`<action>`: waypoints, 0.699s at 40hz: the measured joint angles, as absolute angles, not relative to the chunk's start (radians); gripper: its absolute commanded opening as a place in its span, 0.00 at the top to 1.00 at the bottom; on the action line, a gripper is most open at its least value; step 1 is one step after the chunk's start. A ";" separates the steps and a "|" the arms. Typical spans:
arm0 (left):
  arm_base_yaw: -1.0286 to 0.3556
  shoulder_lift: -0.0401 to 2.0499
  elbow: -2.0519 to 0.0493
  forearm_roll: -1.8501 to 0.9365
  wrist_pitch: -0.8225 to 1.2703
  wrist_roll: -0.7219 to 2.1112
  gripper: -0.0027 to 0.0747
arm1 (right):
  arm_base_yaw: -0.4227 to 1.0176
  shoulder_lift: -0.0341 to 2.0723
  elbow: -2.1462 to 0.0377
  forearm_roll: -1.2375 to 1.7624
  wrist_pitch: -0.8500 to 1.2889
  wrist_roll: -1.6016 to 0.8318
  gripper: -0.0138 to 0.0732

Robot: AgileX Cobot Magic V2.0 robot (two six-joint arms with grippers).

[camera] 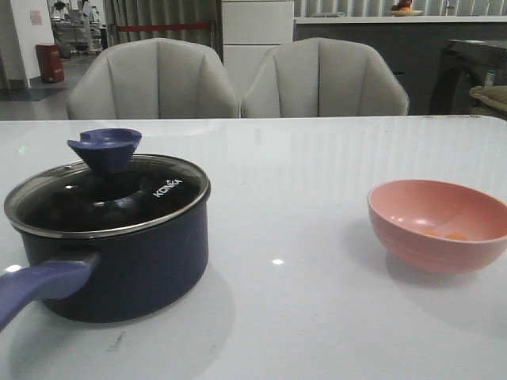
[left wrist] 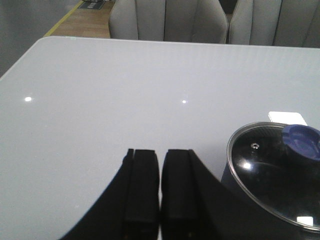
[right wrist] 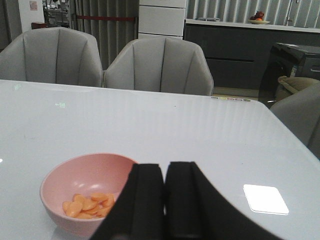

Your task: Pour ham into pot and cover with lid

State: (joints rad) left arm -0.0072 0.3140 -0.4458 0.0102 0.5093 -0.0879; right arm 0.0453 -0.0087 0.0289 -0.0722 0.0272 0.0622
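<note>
The dark navy pot (camera: 127,269) stands at the front left of the white table, its purple-blue handle (camera: 40,289) pointing toward the near left corner. The glass lid (camera: 150,202) with the blue-purple knob (camera: 105,148) rests on it; both also show in the left wrist view, lid (left wrist: 270,180) and knob (left wrist: 301,141). The ham (right wrist: 87,204) lies as several orange-pink pieces in the pink bowl (right wrist: 75,175), which sits at the right of the table (camera: 436,226). My left gripper (left wrist: 160,165) is shut and empty beside the pot. My right gripper (right wrist: 165,177) is shut and empty beside the bowl.
Two grey chairs (camera: 238,79) stand behind the table's far edge. The white tabletop (camera: 293,182) stretches between pot and bowl. Neither arm shows in the front view.
</note>
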 measured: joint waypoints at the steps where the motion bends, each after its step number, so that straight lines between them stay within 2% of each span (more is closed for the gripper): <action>1: -0.007 0.319 -0.446 0.010 0.517 -0.088 0.78 | 0.045 -0.009 0.029 -0.072 0.027 0.062 0.67; 4: -0.007 0.335 -0.446 0.008 0.540 -0.088 0.68 | 0.045 -0.009 0.029 -0.072 0.027 0.062 0.67; 12: -0.011 0.382 -0.446 0.008 0.561 -0.088 0.21 | 0.045 -0.009 0.029 -0.072 0.027 0.062 0.67; 14: -0.021 0.394 -0.451 0.010 0.564 -0.088 0.15 | 0.045 -0.009 0.029 -0.072 0.027 0.062 0.67; 20: -0.062 0.475 -0.508 0.011 0.618 -0.088 0.13 | 0.045 -0.009 0.029 -0.072 0.027 0.062 0.67; 28: -0.156 0.713 -0.707 0.009 0.742 -0.088 0.18 | 0.045 -0.009 0.029 -0.072 0.027 0.062 0.67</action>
